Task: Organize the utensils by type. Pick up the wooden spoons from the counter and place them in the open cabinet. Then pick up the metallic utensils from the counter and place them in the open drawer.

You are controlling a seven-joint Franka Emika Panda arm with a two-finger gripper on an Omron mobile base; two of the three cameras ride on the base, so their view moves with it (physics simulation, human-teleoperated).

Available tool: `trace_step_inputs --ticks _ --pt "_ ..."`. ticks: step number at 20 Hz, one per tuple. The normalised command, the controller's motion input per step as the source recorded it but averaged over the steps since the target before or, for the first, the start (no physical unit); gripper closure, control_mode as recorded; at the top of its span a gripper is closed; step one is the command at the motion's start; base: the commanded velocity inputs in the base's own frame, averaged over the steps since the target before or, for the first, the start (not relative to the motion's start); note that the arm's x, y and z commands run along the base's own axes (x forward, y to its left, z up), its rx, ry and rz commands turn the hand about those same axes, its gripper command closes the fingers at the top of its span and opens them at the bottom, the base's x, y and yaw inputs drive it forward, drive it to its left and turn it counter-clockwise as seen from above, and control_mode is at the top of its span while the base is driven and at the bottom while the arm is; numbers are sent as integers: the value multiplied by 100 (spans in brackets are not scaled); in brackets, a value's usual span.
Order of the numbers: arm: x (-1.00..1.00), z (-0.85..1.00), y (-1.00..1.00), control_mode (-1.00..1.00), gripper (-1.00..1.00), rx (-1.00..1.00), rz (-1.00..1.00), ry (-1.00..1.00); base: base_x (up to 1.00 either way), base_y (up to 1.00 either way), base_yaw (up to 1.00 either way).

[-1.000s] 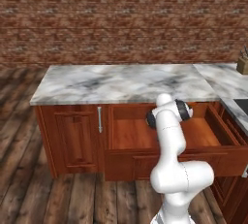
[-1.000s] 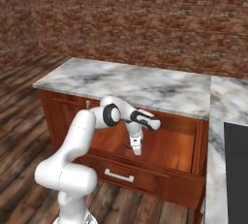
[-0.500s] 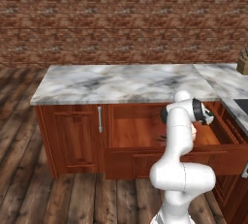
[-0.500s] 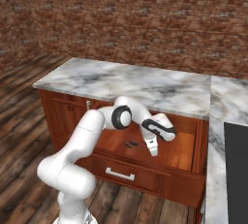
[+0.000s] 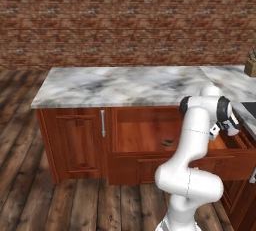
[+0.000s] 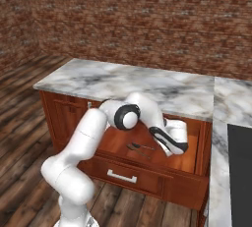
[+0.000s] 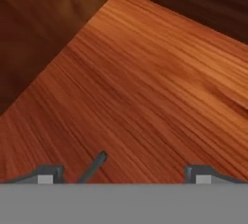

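Letting go of the metal spoon [image 6: 140, 147] inside the open drawer [image 5: 150, 137].
The gripper [image 7: 123, 172] is now standing wide with nothing between its fingers, where a second ago it was closed tight. The spoon is lying on the drawer floor off to the side of the gripper, so the metal part of the sorting looks done.
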Motion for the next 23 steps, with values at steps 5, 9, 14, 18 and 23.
trace_step_inputs --ticks 5,9,14,18,23 --pt "-44 100 31 -100 -100 -11 19 0 0 0 0" --pt "-24 100 65 -100 -100 -19 19 0 0 0 0" --pt "-74 89 83 -100 -100 -25 7 -5 0 0 0" --pt "-100 57 73 -100 -100 -24 1 -11 0 0 0" --pt "-100 55 80 -100 -100 -21 1 -19 0 0 0"
